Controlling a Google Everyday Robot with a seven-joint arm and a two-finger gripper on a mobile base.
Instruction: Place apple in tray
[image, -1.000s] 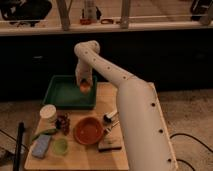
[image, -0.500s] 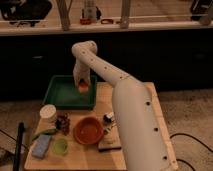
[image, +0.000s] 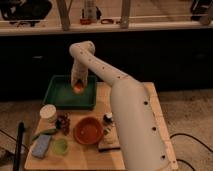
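The apple, small and orange-red, shows inside the green tray, toward its right side. My gripper hangs directly over the apple at the end of the white arm, which reaches in from the lower right. The gripper's body hides the top of the apple. Whether the apple rests on the tray floor or is still held I cannot make out.
On the wooden table in front of the tray stand an orange bowl, a white round container, a light-green cup, a blue sponge, a dark cluster and a small bottle. A dark counter runs behind.
The gripper and apple have shifted slightly left over the last second. Everything on the table stayed where it was.
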